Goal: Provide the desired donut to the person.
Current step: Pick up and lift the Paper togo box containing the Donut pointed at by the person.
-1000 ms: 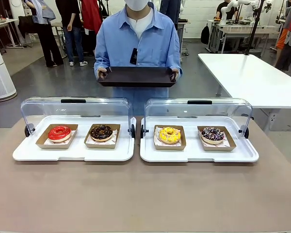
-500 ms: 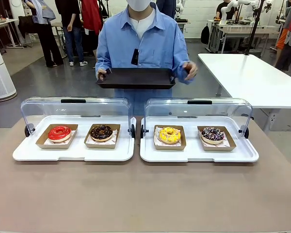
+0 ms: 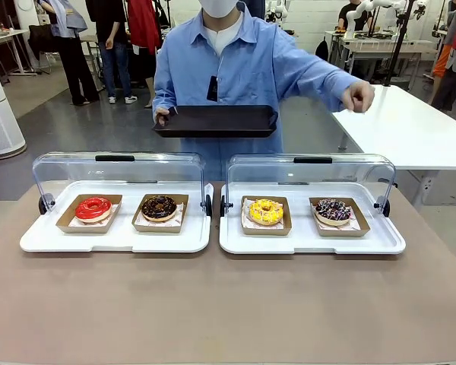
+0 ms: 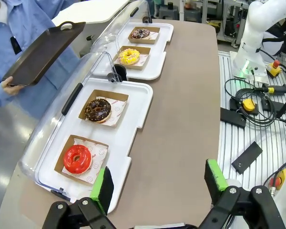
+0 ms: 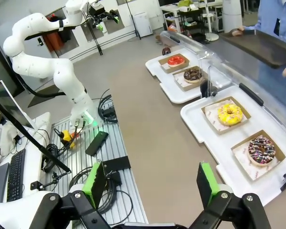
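Note:
Four donuts sit in brown paper trays on the table: a red one (image 3: pixel 93 207), a chocolate one (image 3: pixel 159 207), a yellow one (image 3: pixel 265 211) and a dark sprinkled one (image 3: pixel 333 211). The person (image 3: pixel 235 68) stands at the far side, holding a dark serving tray (image 3: pixel 215 120) with one hand. Their other hand (image 3: pixel 358 96) is stretched out to the picture's right, above and behind the sprinkled donut's side. My left gripper (image 4: pixel 158 180) is open, high over the table's edge near the red donut (image 4: pixel 77 159). My right gripper (image 5: pixel 150 183) is open, off the table's end near the sprinkled donut (image 5: pixel 260 150).
The donuts lie in pairs on two white display trays (image 3: pixel 114 239) (image 3: pixel 311 242) whose clear lids (image 3: pixel 118 171) are swung up at the back. A white table (image 3: pixel 410 122) stands behind on the right. Cables and boxes (image 4: pixel 248 107) lie on the robot's base.
The person took one hand off the serving tray and swung it out to the picture's right. The tray now rests in one hand. The donuts have not moved.

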You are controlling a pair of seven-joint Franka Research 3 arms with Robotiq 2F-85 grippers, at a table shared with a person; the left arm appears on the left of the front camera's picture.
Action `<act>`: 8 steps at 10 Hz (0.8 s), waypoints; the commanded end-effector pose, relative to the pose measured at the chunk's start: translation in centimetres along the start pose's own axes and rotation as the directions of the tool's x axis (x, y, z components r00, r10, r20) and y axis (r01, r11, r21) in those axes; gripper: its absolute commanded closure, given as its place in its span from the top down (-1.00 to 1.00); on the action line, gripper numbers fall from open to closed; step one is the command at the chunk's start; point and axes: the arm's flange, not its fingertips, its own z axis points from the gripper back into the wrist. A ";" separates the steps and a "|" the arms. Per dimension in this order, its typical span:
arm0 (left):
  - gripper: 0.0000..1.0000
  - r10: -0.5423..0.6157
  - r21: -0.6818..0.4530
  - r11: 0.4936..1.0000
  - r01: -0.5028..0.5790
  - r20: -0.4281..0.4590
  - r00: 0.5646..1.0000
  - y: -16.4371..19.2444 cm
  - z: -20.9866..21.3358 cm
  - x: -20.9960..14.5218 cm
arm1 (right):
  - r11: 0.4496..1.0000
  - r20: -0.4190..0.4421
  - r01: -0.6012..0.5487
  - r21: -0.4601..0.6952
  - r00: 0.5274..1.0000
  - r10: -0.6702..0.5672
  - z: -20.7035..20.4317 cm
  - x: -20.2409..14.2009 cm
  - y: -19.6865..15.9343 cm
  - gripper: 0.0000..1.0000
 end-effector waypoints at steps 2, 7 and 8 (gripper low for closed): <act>1.00 -0.005 0.003 1.000 0.005 0.020 1.000 0.1 0.1 0.1 | 1.000 0.018 -0.021 0.009 1.000 0.021 0.1 0.3 -0.3 1.00; 1.00 -0.005 0.003 1.000 0.005 0.020 1.000 0.1 0.1 0.1 | 1.000 0.018 -0.021 0.009 1.000 0.021 0.1 0.3 -0.3 1.00; 1.00 -0.005 0.003 1.000 0.005 0.020 1.000 0.1 0.1 0.1 | 1.000 0.018 -0.021 0.009 1.000 0.021 0.1 0.3 -0.3 1.00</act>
